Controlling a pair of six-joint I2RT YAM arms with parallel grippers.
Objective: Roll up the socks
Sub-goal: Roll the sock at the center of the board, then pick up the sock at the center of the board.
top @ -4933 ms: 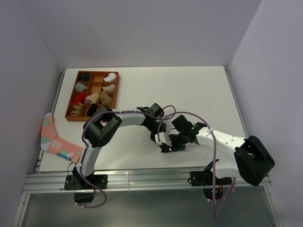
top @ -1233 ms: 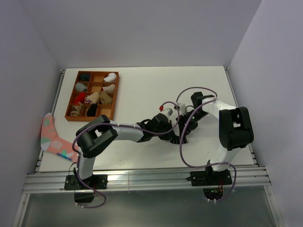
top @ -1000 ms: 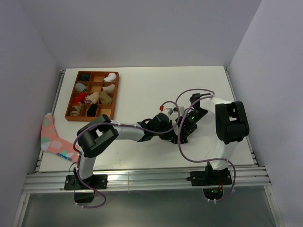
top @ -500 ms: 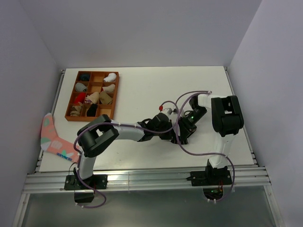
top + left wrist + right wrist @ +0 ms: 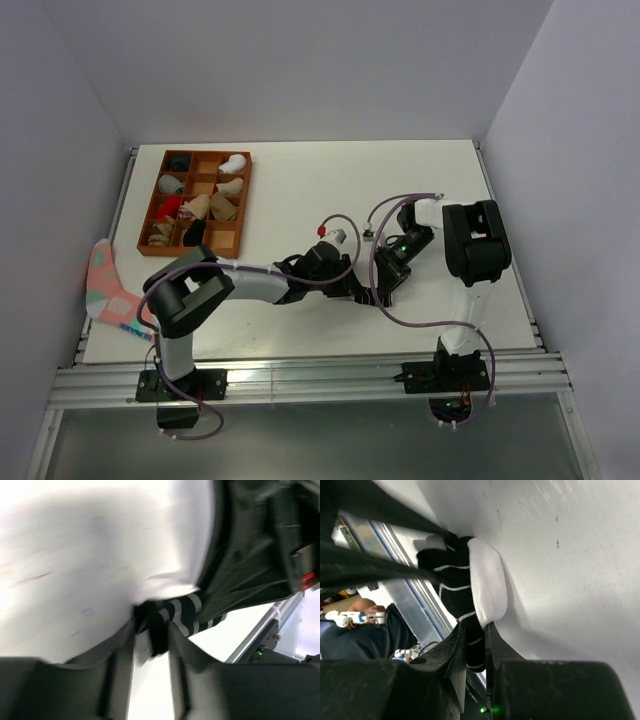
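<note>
A black sock with thin white stripes (image 5: 186,611) lies bunched on the white table between my two grippers, just right of the table's middle. In the right wrist view the sock (image 5: 451,582) shows a white fabric end (image 5: 489,582), and my right gripper (image 5: 474,630) is shut on its dark striped part. In the left wrist view a black end of the sock hangs between the fingers of my left gripper (image 5: 151,632), which stand apart with a gap beside it. From above, the left gripper (image 5: 356,288) and right gripper (image 5: 383,280) nearly meet at the sock.
A brown divided tray (image 5: 244,196) with several sock bundles stands at the back left. A pink sock with teal patches (image 5: 113,295) hangs over the table's left edge. Purple cables (image 5: 400,200) loop above the right arm. The metal rail (image 5: 300,375) runs along the front.
My right gripper has closed on the striped sock. My left gripper, shut before, has parted its fingers, and the left arm has drawn back a little leftward.
</note>
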